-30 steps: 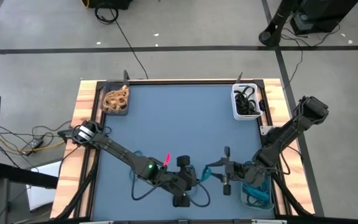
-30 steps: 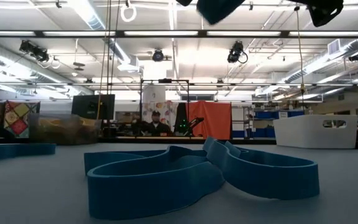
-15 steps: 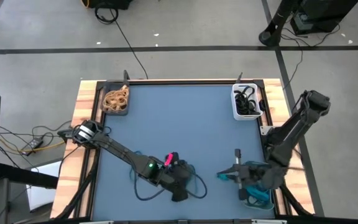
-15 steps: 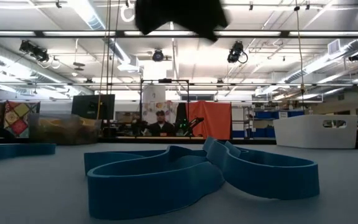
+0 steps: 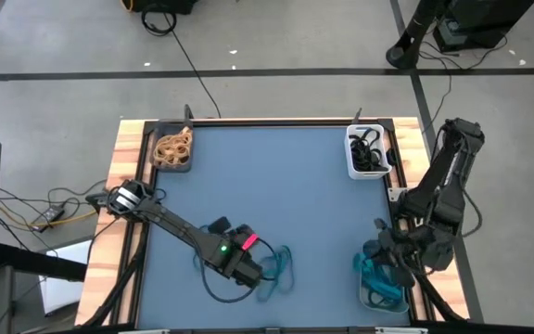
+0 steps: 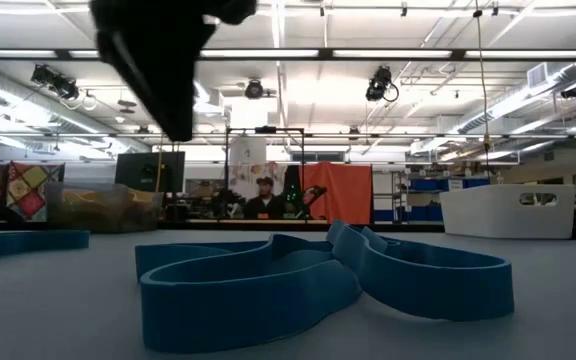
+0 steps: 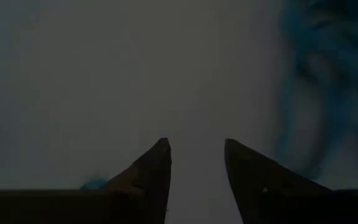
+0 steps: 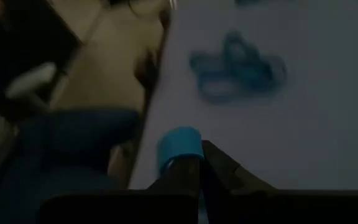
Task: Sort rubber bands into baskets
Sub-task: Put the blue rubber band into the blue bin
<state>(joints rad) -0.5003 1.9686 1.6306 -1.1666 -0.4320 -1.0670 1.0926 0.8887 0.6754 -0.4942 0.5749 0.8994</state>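
high view: on the blue worktop (image 5: 276, 176), a loose cluster of blue bands (image 5: 276, 264) is seen near the front edge, just beside the left end effector (image 5: 248, 271). the right end effector (image 5: 385, 262) is positioned over the grey-teal basket (image 5: 381, 286) at the worktop's front right corner. tan bands are held in the dark basket (image 5: 171, 148) at the far left corner, black ones in the white basket (image 5: 367, 153) at the far right corner.

low view: the blue bands (image 6: 318, 280) are shown lying flat and overlapped on the worktop, untouched.

left wrist view: the left fingers (image 7: 148, 177) are seen parted, with nothing between them, well above the worktop beside the blue cluster.

right wrist view: the right end effector (image 8: 199, 163) is seen closed on a single blue band (image 8: 179, 146), with the worktop beyond it.

the bands are judged light, soft and springy; a single strand at the cluster's outer edge would best be pinched, since neighbours may be dragged along.
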